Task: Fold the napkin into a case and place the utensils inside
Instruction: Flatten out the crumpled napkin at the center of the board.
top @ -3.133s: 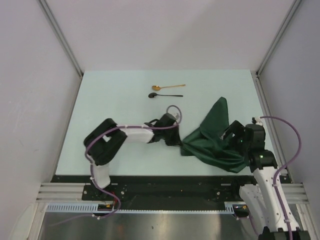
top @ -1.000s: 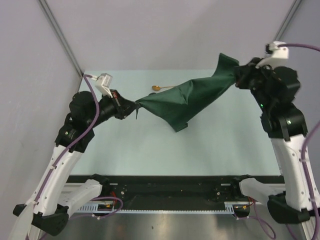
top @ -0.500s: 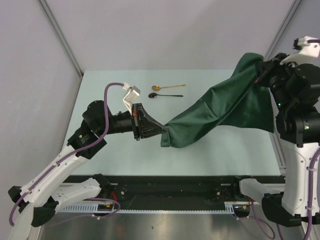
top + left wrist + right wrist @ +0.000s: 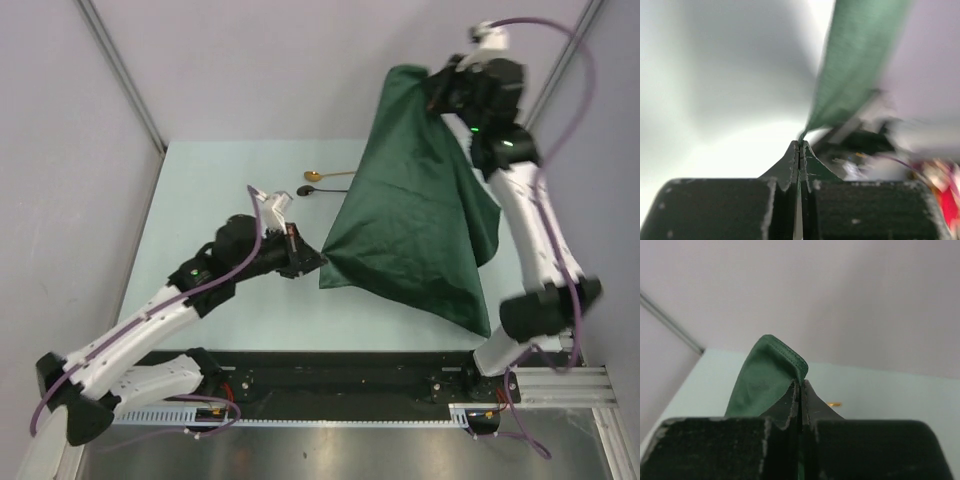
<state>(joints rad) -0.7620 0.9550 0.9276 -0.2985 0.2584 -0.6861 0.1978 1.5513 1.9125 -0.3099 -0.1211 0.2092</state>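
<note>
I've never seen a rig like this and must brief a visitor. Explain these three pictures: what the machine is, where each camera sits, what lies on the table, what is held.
The machine is two robot arms bolted at the near edge of a pale table. Each arm ends in a two-finger hand. The wide picture comes from a fixed camera above and behind the arms. The two close-ups come from cameras on the wrists, so each shows its own black fingers at the bottom. The left hand and the right hand are both shut, each pinching part of a dark green napkin. The right hand holds its part high and the left holds lower, so the cloth hangs spread between them. On the table lie a gold spoon and a black spoon, both partly hidden by the cloth.
</note>
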